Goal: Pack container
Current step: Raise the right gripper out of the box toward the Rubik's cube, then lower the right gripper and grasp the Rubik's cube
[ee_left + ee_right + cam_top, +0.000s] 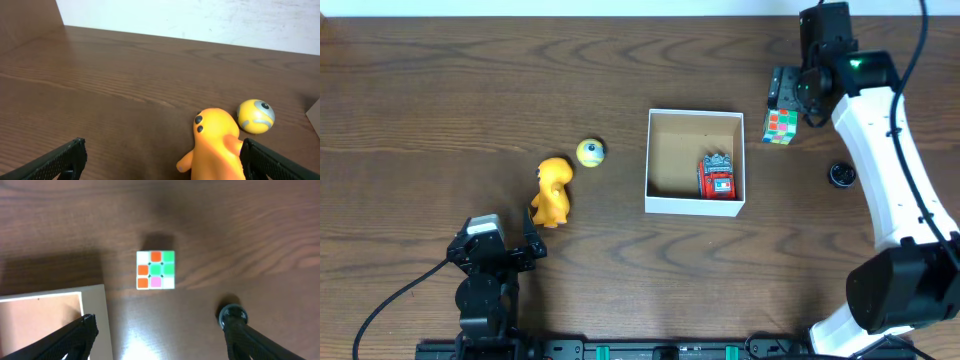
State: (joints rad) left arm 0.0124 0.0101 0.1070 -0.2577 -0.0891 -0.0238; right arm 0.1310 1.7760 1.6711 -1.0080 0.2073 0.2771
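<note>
The container (649, 160) is a square white-walled box with a brown inside at the table's middle. A red toy (718, 177) lies in its right front corner. A yellow figure (552, 192) and a yellow ball (590, 152) lie left of the container. My left gripper (505, 235) is open just in front of the figure. In the left wrist view the figure (215, 145) sits beside the right finger of the open jaws (162, 160), with the ball (256, 116) behind it. My right gripper (784, 95) is open and empty above a colour cube (780, 126). The right wrist view shows its jaws (160, 335), the cube (156, 269) and the container's corner (95, 302).
A small black round cap (841, 174) lies right of the container, in front of the cube, and shows by the right finger in the right wrist view (231, 313). The table is dark brown wood. A white wall stands behind its far edge.
</note>
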